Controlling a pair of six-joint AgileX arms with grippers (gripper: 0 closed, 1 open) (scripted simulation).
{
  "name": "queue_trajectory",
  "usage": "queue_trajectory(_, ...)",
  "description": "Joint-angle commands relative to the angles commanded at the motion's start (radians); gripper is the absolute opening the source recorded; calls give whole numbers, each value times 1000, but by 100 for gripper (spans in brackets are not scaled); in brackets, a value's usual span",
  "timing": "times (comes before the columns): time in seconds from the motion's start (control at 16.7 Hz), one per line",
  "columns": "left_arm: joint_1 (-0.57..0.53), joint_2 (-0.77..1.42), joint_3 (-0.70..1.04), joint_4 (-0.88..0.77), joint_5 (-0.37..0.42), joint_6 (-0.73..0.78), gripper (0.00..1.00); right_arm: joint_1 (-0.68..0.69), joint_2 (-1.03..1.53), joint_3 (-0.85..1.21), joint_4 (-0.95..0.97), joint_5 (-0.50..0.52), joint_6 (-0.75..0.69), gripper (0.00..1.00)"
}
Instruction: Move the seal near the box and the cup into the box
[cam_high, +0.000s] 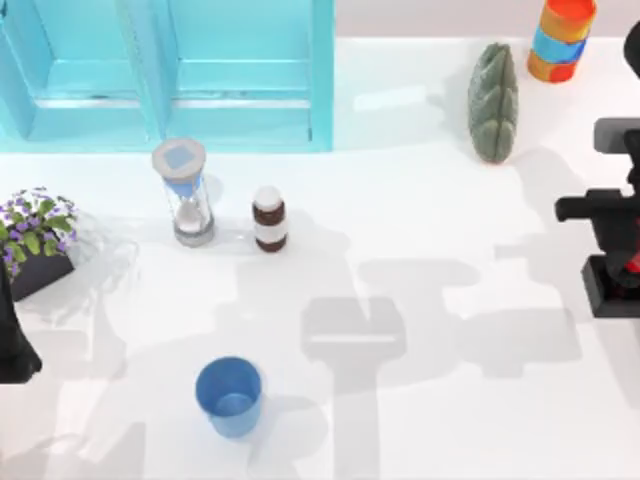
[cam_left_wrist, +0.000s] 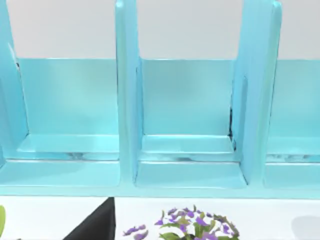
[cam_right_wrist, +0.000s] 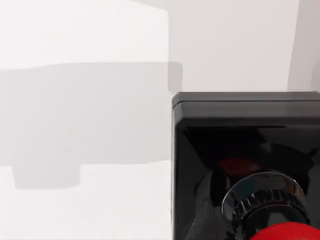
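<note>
The left arm sits parked at the desk's left edge by the turquoise box. The blue cup stands front-left. At the right edge, the right tool hangs over the seal; its grip cannot be told.

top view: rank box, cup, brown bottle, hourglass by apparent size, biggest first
1. box, by far the largest.
2. hourglass and cup: look alike, hourglass taller, cup wider; unranked.
3. brown bottle, smallest.
</note>
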Motion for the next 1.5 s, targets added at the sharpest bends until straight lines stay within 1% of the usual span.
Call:
queue_trajectory(0.78, 0, 0, 0, 0, 0, 0, 100, 0, 0, 0, 0, 0, 0, 98)
queue_trajectory(0.84, 0, 0, 0, 0, 0, 0, 100, 0, 0, 0, 0, 0, 0, 100)
queue_trajectory(1.38, 0, 0, 0, 0, 0, 0, 100, 0, 0, 3, -3, 0, 0, 100)
queue_trajectory(1.5, 0, 0, 0, 0, 0, 0, 100, 0, 1, 40, -40, 0, 0, 100)
